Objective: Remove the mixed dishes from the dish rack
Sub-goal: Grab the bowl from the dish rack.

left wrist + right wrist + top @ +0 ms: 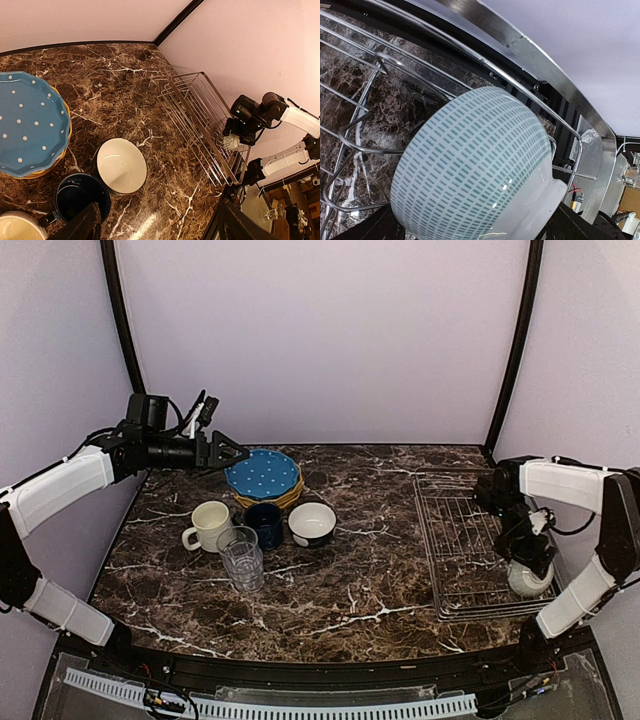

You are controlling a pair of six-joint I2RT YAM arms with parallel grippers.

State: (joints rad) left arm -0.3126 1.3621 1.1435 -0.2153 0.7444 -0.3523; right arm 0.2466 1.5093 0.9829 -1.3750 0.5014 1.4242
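At 4 o'clock on the table (380, 590), the rack (462, 540) lies with its long axis running 12 to 6, and a bowl (527, 582) sits in its near-right corner. Overhead the bowl is half covered. Only the right wrist view shows it tipped on its side, foot toward 4 o'clock there, mouth hidden. The right gripper (527, 562) straddles it, jaws wide; whether they press it I cannot tell. The left gripper (238, 452) hangs spread and empty at 10 o'clock beside the plates (263, 474).
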